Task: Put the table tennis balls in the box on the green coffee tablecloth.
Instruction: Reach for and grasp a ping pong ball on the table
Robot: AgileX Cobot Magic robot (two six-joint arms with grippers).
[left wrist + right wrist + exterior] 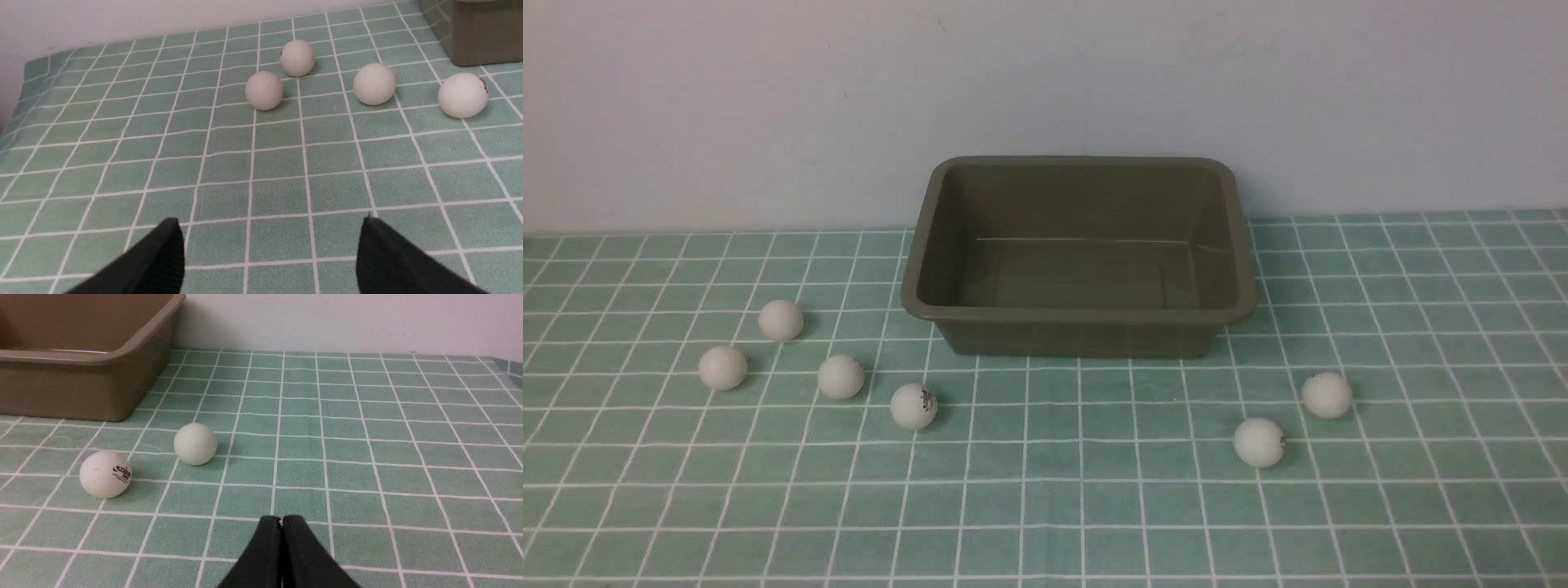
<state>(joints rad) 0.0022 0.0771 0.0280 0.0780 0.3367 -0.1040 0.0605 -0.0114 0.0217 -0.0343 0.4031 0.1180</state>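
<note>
The olive-brown box [1078, 314] stands empty at the back middle of the green checked tablecloth [1045, 506]. Several white table tennis balls lie on the cloth left of it: one ball [781, 320], one ball [723, 367], one ball [840, 376] and a logo ball [913, 407]. Right of the box lie two more, a logo ball [1258, 443] and a plain ball [1327, 395]. Neither arm shows in the front view. My left gripper [271, 222] is open, short of the left balls [264, 90]. My right gripper [281, 519] is shut on nothing, short of the right balls [195, 444].
A pale wall [1045, 98] rises right behind the box. The cloth's left edge [24, 81] shows in the left wrist view, its far right edge [506, 363] in the right wrist view.
</note>
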